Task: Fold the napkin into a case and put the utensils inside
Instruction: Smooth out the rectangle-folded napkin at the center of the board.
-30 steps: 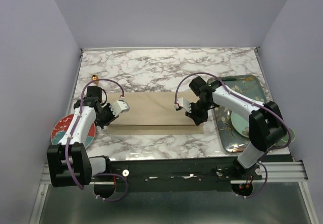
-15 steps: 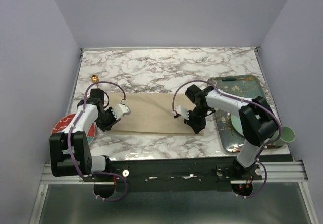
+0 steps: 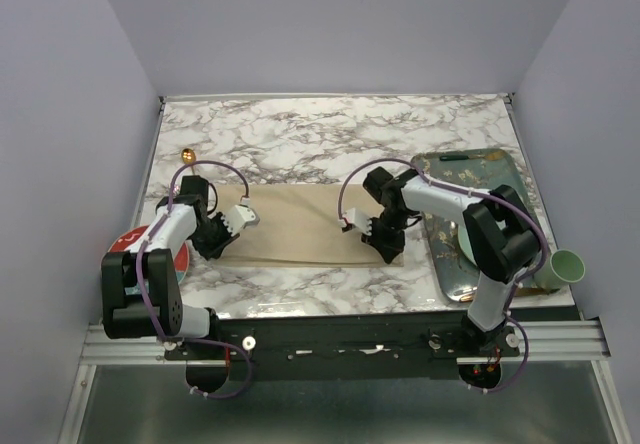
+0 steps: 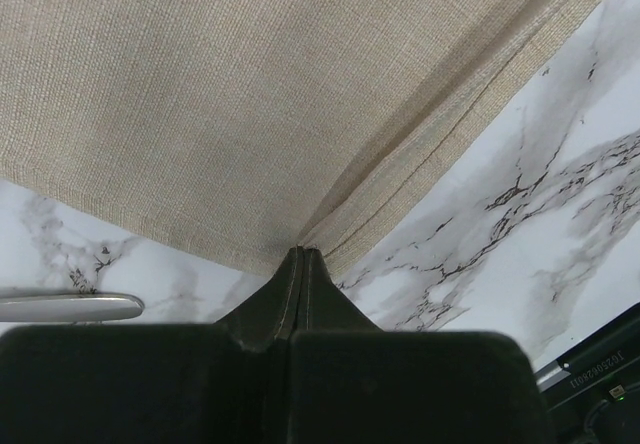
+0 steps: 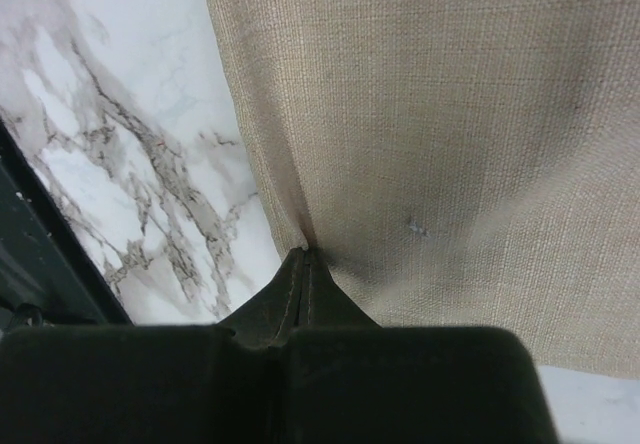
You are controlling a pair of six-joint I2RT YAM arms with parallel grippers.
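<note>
**Beige napkin pinched at both near corners**

Tan cloth, the napkin, lies flat on the marble table as a long folded strip stretched between the two arms. The left end effector is closed tight on the strip's near corner at its own side. Its wrist view shows the fingertips meeting on stacked cloth edges that run away up and to the right. The right end effector is likewise clamped on the opposite near corner. There the fingertips sit just where the side edge and the near edge of the cloth meet, with bare marble to one side.

Beyond the left end effector, close beside the cloth's far corner, a small gold spoon lies on the table, only its round bowl clear. A red and teal plate sits behind that arm, partly hidden by it. Just outside the right end effector stands a patterned tray, with a pale green cup past its near corner.
</note>
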